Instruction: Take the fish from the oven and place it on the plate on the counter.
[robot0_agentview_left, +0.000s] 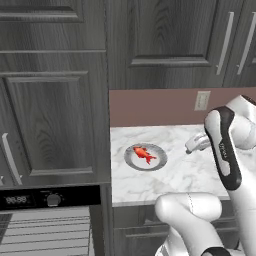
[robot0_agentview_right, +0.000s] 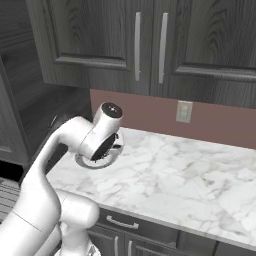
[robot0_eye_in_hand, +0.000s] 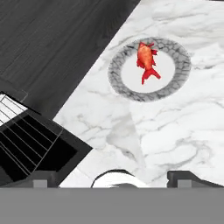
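Observation:
The small red-orange fish lies on the round grey plate, which sits on the white marble counter near its left end. My gripper hangs above the counter to the right of the plate, apart from it. Its fingertips stand wide open with nothing between them. The black oven is open at the lower left, its grey wire racks showing. In the right base view my arm covers most of the plate.
A tall dark wood-grain cabinet borders the counter's left end above the oven. Upper cabinets with bar handles hang over the brown backsplash, which carries a wall outlet. Drawers sit under the counter.

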